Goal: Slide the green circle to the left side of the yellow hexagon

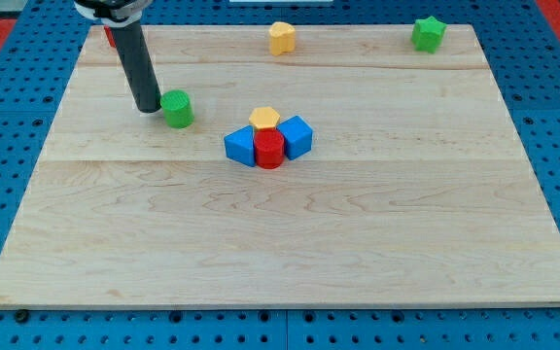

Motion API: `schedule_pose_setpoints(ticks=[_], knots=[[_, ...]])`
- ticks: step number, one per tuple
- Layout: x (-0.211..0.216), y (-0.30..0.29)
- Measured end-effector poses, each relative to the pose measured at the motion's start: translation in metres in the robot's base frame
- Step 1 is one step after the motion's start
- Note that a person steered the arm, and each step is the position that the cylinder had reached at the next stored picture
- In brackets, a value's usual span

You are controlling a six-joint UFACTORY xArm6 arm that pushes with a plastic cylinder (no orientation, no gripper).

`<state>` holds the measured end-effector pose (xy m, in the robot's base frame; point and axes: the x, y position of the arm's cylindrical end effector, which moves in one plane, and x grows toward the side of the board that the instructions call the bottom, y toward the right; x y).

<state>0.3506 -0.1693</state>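
The green circle [177,108] sits on the wooden board [280,243] in its upper left part. My tip [150,108] stands right at the circle's left side, touching or almost touching it. The yellow hexagon [264,119] lies to the circle's right, near the board's middle. It is packed in a cluster with two blue blocks [240,146] [297,136] and a red cylinder [269,150] in front of it.
A second yellow block [281,38] sits at the board's top edge near the middle. A green star-like block [429,34] is at the top right. A red block [111,37] shows partly behind the rod at the top left.
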Motion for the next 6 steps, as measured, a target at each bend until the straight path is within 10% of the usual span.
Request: schedule_pose_setpoints(ticks=[6], knots=[[0.051, 0.021]])
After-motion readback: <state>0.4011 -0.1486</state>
